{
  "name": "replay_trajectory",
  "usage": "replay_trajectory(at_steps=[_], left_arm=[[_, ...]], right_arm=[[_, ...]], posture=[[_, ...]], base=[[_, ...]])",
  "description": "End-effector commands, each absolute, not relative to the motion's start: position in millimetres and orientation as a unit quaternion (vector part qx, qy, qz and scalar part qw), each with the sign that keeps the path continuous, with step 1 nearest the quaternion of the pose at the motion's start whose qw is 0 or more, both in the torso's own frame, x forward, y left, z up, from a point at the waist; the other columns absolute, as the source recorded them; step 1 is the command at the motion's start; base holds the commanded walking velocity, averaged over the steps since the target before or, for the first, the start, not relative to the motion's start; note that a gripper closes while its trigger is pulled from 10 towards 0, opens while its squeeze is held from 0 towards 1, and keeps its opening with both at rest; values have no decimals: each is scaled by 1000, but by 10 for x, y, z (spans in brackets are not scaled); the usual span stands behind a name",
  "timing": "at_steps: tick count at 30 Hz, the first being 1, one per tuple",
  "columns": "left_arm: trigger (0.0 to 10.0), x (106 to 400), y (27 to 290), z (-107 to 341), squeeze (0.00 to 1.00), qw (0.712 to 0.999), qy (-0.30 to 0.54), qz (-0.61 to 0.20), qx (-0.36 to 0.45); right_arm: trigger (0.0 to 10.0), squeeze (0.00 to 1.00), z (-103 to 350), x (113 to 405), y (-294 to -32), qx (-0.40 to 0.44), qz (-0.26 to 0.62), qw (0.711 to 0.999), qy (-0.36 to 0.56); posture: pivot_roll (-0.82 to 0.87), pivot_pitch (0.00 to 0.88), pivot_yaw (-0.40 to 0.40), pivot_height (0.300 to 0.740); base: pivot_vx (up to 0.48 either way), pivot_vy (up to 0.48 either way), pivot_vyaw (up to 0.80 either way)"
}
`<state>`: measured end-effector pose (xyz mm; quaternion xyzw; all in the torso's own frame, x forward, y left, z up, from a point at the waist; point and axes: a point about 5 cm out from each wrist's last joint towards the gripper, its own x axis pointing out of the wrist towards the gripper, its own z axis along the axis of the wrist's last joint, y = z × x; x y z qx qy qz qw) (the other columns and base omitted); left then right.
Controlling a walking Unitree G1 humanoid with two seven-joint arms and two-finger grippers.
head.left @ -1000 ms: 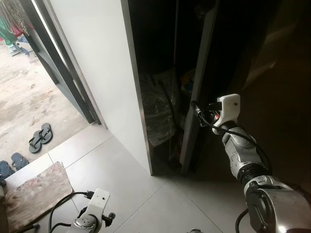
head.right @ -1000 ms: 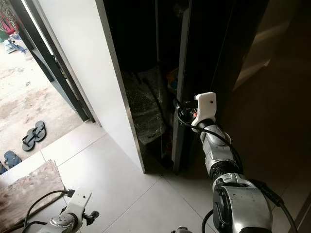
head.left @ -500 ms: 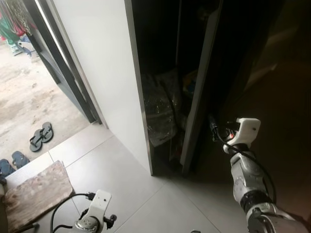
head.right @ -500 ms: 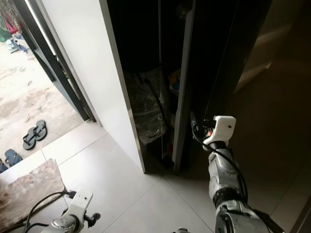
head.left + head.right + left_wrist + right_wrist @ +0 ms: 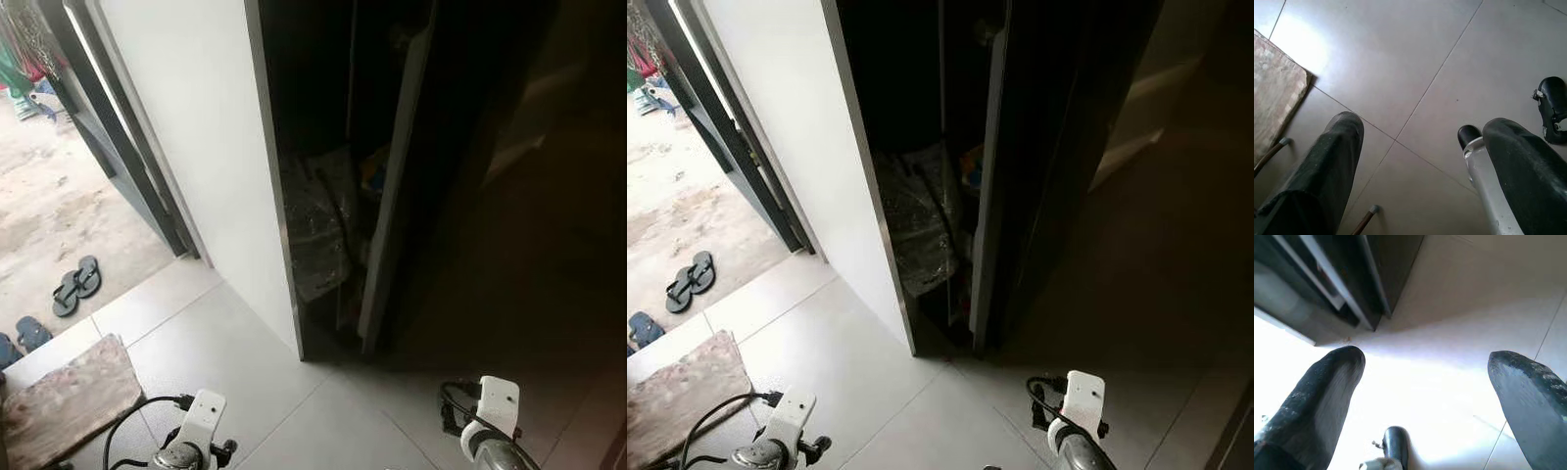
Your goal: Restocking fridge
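The tall dark fridge [image 5: 460, 147] stands with its door [image 5: 392, 196] ajar, and bagged goods [image 5: 313, 225] show in the gap. My right wrist [image 5: 490, 416] hangs low over the floor in front of the fridge. The right gripper [image 5: 1425, 355] is open, nothing between its fingers, and points at the fridge's foot. My left wrist [image 5: 196, 431] hangs low on the left. The left gripper [image 5: 1422, 122] has its fingers spread over the tiles. A metal part of my own body with a black tip shows beyond one finger [image 5: 1528, 166]; the other finger [image 5: 1327, 166] is apart from it.
A white wall panel [image 5: 196, 147] borders the fridge on the left. Beyond it an open doorway [image 5: 108, 147] leads to a dusty yard with sandals [image 5: 76, 284]. A worn mat [image 5: 69, 401] lies on the pale floor tiles [image 5: 255, 362].
My right arm has drawn back from the fridge door's edge and dropped low to the bottom of the view. The door stays ajar. The left arm is unchanged.
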<state>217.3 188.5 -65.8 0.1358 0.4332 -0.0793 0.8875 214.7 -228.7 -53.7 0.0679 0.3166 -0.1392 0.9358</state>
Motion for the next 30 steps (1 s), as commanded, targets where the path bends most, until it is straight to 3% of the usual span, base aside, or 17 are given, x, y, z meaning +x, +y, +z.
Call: replay_trajectory(at_steps=[1,15,28,30], left_arm=[[10000,2084,1969,-701,0,878,452,-74,142],[10000,2073,1932,-713,0,877,453,-77,141],[10000,2104,1942,-695,0,879,451,-71,137],[10000,2105,1941,-695,0,879,451,-70,135]], right_arm=[[10000,0,-515,2192,-2263,76,-145,937,309],[10000,0,-227,2558,-2327,76,-142,956,245],[10000,0,-91,2696,-2316,79,-137,966,203],[10000,0,-169,2633,-2330,62,-143,958,239]], posture=[[-25,27,59,740],[-27,34,52,740],[-26,48,52,740],[-25,51,51,740]], base=[[0,0,0],[0,0,0],[77,0,0],[255,0,0]])
